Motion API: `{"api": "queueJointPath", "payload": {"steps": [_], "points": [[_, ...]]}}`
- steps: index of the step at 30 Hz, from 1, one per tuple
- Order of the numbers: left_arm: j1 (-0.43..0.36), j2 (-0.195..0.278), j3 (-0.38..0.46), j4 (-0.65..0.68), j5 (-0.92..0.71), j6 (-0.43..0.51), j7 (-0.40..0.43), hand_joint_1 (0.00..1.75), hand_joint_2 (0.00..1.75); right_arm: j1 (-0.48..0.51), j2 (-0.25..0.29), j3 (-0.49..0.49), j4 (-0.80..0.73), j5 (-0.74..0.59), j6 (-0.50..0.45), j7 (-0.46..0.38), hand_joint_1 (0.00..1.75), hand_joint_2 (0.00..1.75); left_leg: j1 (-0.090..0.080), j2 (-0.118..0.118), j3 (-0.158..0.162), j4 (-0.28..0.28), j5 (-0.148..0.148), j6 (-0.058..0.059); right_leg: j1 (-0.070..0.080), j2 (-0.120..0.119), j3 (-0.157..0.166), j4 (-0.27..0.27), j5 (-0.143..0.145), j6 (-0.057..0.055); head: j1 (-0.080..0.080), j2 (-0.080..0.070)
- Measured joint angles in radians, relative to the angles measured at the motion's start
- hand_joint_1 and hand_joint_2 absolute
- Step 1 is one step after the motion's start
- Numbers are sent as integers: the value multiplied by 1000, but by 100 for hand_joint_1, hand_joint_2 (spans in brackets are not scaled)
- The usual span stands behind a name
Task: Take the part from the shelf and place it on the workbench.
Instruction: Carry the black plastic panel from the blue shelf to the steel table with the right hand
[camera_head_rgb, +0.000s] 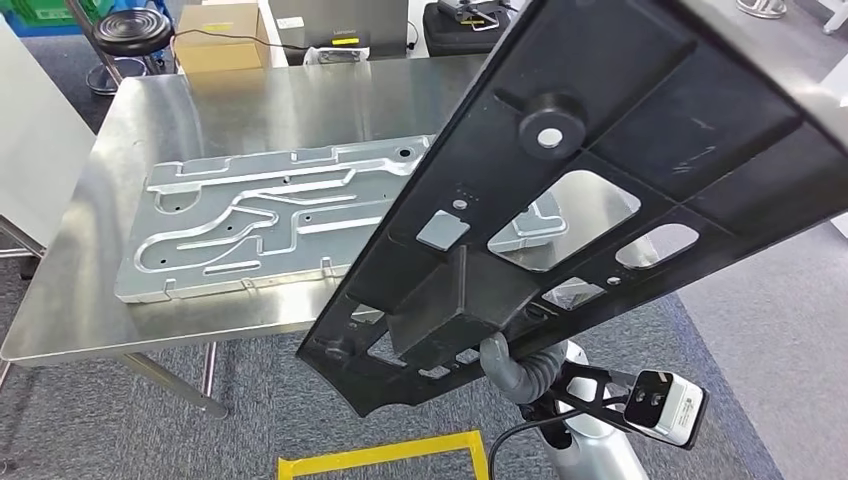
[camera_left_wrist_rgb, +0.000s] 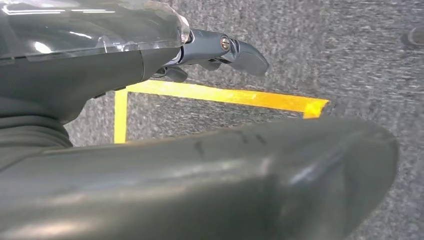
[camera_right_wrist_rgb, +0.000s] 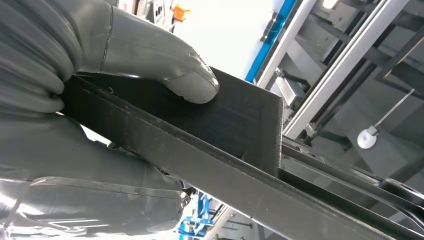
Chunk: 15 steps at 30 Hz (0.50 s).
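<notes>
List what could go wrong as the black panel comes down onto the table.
1. The black panel is long and tilted, held by the right hand at one block only; it may twist or slip.
2. A metal plate already lies on the table, so the panel may land on it or scrape it.
3. The panel hides much of the table from the head view, making placement harder to judge.

A steel workbench (camera_head_rgb: 250, 110) is seen on grey carpet. A stamped metal panel (camera_head_rgb: 260, 225) is laid flat near its front edge
</notes>
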Motion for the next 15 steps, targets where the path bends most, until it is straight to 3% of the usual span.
{"api": "queueJointPath", "payload": {"steps": [1,3,5,8,10,12,13,14,15], "points": [[0,0,0,0,0,0,0,0,0,0,0,0,0,0,0,0,175,175,-2,-1,12,-1,-9,-1,4,0,21,-72,52,-8,0,0],[-3,-2,0,0,1,1,0,0,0,0,0,0,0,0,0,0,175,175,-6,-4,28,-2,-24,-8,11,-1,64,-183,104,-24,0,0],[-5,-3,1,0,4,3,0,0,0,0,0,0,0,0,0,0,175,175,-7,-3,34,-8,-34,-18,16,-2,79,-210,95,-33,0,0],[-12,-2,6,0,10,7,2,0,0,-4,1,2,0,0,-2,0,175,175,-9,0,42,-2,-50,-32,7,0,99,-235,89,-42,0,0],[-14,-3,9,0,11,9,3,0,0,-11,2,3,1,1,-13,0,175,175,-5,0,-3,90,-91,-39,2,-3,119,-247,84,-48,0,0],[-11,-3,14,0,11,9,2,0,0,-15,1,4,6,6,-31,0,175,175,-1,0,-90,229,-136,-47,1,-4,132,-248,72,-50,0,0],[-9,-3,16,0,11,9,2,0,0,-16,0,4,9,9,-39,0,175,175,1,0,-125,272,-136,-50,1,-4,139,-248,65,-50,0,0],[-7,-3,17,0,10,9,2,0,0,-16,-1,4,11,12,-44,0,175,175,3,0,-142,273,-112,-52,1,-3,148,-248,58,-49,0,0],[-5,-4,17,0,10,9,1,0,0,-17,-2,4,14,13,-47,0,175,175,5,1,-138,233,-67,-53,1,-2,160,-248,49,-47,0,0]]}}
